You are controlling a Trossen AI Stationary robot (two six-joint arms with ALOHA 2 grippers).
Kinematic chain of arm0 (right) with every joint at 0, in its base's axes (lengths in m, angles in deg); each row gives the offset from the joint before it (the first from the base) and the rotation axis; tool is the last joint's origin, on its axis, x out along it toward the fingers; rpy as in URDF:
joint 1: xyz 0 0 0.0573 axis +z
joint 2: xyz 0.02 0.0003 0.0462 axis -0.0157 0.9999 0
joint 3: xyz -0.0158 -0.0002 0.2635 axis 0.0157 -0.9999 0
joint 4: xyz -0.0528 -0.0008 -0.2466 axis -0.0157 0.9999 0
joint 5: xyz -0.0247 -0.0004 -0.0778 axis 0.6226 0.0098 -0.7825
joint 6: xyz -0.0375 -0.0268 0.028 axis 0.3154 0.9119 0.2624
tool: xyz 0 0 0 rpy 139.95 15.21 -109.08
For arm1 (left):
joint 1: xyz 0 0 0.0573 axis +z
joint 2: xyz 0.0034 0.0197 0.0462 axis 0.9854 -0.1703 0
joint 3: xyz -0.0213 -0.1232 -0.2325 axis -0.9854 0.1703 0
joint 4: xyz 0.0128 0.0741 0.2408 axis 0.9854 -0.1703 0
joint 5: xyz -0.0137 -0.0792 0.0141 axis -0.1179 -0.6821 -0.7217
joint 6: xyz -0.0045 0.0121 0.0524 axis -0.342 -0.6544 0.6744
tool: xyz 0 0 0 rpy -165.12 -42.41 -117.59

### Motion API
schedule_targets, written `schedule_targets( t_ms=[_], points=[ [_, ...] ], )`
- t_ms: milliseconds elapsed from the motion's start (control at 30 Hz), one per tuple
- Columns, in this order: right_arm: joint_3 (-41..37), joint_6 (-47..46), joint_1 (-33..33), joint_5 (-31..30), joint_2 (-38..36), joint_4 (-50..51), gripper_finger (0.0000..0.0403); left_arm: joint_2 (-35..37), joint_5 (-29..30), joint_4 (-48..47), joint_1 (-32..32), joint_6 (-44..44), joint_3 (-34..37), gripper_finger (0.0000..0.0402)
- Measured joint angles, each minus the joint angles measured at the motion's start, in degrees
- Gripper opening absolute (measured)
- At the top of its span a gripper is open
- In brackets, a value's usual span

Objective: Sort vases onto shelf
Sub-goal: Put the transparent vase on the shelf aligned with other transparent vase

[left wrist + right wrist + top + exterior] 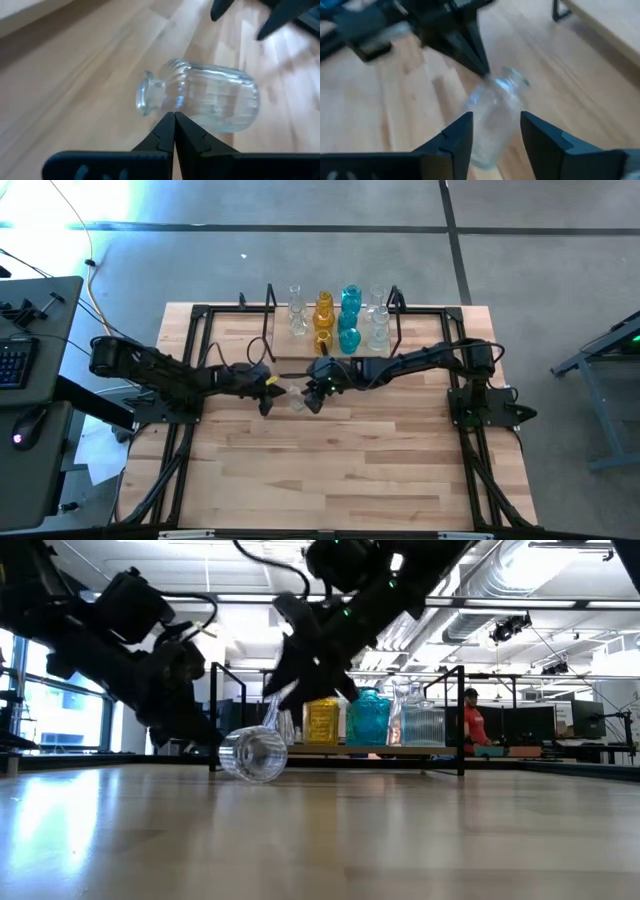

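One clear ribbed vase (200, 102) lies on its side on the bench (340, 470), between both pincers and in front of the shelf (335, 345), where the other vases (340, 315) stand. Left pincer (174, 120) is fully closed, empty, tips at the vase's body. Right pincer (496, 132) stands partly open, fingers (457, 137) straddling the vase without clamping it.

The clear ribbed glass vase (200, 102) lay on the pale, light-grained wooden tabletop (340, 470) (its plank strips alternated honey and cream). On the shelf (400, 750) stood two amber-yellow vases (323, 315), two teal-blue vases (349, 320) and clear vases (378, 325). Both arms and the shelf's thin frame were black, and a person (472, 720) in the background wore red.
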Motion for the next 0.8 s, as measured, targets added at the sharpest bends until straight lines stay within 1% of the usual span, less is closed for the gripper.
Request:
schedule_targets(
  t_ms=[67, 167, 300, 367, 433, 567, 700, 800],
  points=[
    [1.85, -0.32, 0.03, -0.1, -0.01, 0.91, 0.0166, 0.02, 1.14, 2.76, -0.93, -0.96, 1.05, 0.0],
    [4.24, -1.46, -0.02, -3.06, -0.07, 4.92, 0.0184, 0.02, 3.6, 5.62, -2.55, -2.37, 1.85, 0.0],
    [7.6, -1.46, -0.07, -6.95, 0.32, 10.23, 0.0205, 0.04, 6.99, 5.79, -4.92, -3.02, 1.99, 0.0],
    [8.76, -1.43, -0.04, -7.03, 0.76, 12.18, 0.0213, 0.04, 8.32, 5.86, -5.71, -2.77, 1.99, 0.0],
    [9.84, -1.58, -0.04, -6.78, 1.6, 12.08, 0.022, 0.04, 9.2, 5.55, -6.23, -2.76, 1.99, 0.0],
    [11.39, -3.35, -0.02, -6.54, 3.37, 12.95, 0.0223, 0.04, 9.83, 5.44, -7.02, -2.59, 1.99, 0.0],
    [12.32, -5.02, -0.02, -3.74, 5.45, 13.02, 0.0223, 0.04, 10.2, 5.47, -7.49, -2.6, 1.99, 0.0],
    [12.36, -5.3, -0.02, -2.72, 6.01, 12.75, 0.0223, 0.04, 10.15, 5.9, -8.52, -2.62, 1.99, 0.0]
  ],
)
